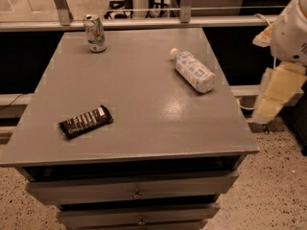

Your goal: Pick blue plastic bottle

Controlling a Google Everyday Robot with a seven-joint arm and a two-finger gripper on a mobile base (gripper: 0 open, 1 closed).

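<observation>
Item: blue plastic bottle, lying on its side on the tabletop, well apart from my gripper. The gripper hangs beyond the tabletop's edge, fully open.

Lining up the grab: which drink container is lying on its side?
The blue plastic bottle, lying down near the right edge of the table; the soda can stands upright at far left. The claw hangs beyond that edge.

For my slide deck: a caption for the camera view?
Blue plastic bottle lying on a grey cabinet top, with a soda can and snack bar; the hand hangs beyond the right edge.
</observation>
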